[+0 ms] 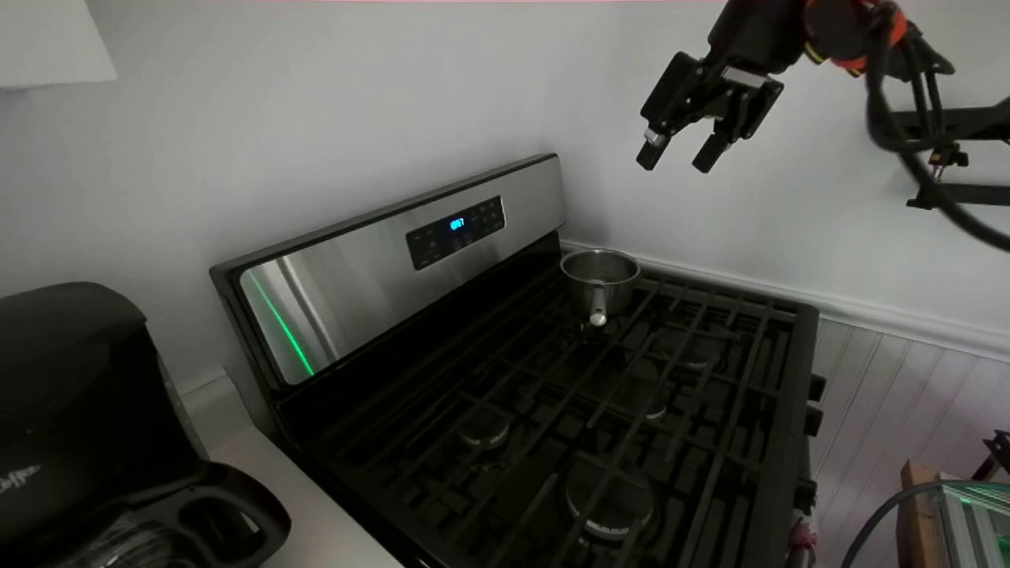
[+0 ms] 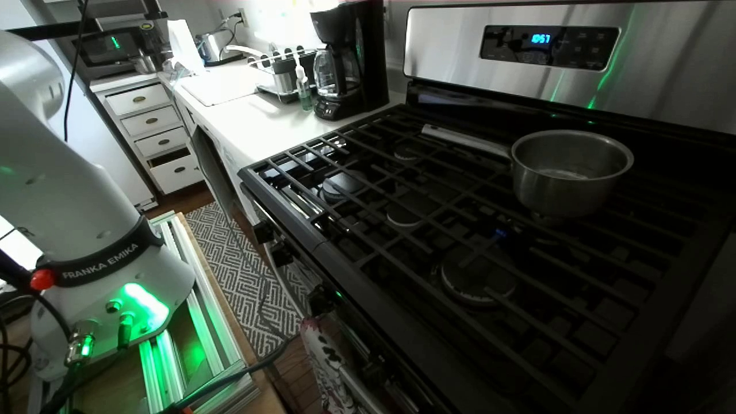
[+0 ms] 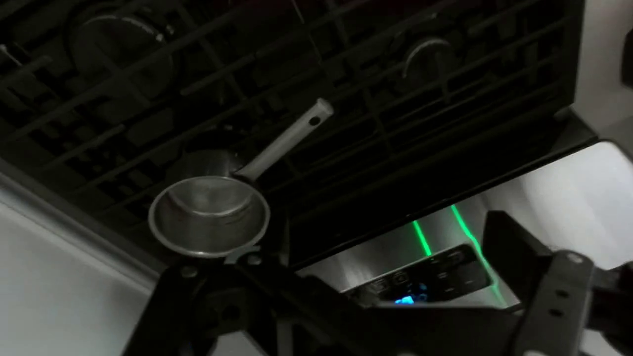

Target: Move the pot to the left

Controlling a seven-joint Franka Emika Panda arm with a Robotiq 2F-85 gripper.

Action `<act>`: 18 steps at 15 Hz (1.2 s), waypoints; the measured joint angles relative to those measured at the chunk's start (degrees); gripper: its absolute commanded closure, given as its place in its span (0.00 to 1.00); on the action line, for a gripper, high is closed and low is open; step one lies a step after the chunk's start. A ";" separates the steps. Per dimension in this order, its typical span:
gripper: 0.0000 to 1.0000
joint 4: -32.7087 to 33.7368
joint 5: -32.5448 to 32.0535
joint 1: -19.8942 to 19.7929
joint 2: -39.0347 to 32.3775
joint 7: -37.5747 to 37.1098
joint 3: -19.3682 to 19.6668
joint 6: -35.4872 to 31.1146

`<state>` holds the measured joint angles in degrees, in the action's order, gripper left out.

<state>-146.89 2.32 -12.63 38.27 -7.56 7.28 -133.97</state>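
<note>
The pot is a small shiny silver saucepan with one long straight handle. It stands upright on the grates at the back of the stove, near the control panel, in both exterior views (image 1: pixel 622 293) (image 2: pixel 563 192). In the wrist view the pot (image 3: pixel 210 232) is at left of centre, with its handle pointing up and right. My gripper (image 1: pixel 680 155) is open and empty, high above the stove near the wall, apart from the pot. In the wrist view the gripper's fingers (image 3: pixel 388 230) are wide apart with only the stove's panel seen between them. The gripper is out of view in an exterior view.
Black stove grates (image 1: pixel 631 379) cover the stovetop. The stove's back panel (image 2: pixel 448 40) rises behind the pot. A black coffee maker (image 2: pixel 351 57) stands on the white counter (image 2: pixel 230 126) beside the stove. A wall (image 1: pixel 757 213) borders the stove's end near the pot.
</note>
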 measured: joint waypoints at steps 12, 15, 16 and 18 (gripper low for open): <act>0.00 8.09 -10.94 -9.86 -24.03 -17.07 -3.69 -6.91; 0.00 8.01 -10.94 -9.63 -23.45 -17.06 -3.45 -6.91; 0.00 8.01 -10.94 -9.63 -23.37 -17.06 -3.43 -6.91; 0.00 8.04 -10.94 -9.50 -23.48 -17.35 -3.25 -6.91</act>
<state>-138.85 -8.63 -22.13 14.79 -24.91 4.03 -140.88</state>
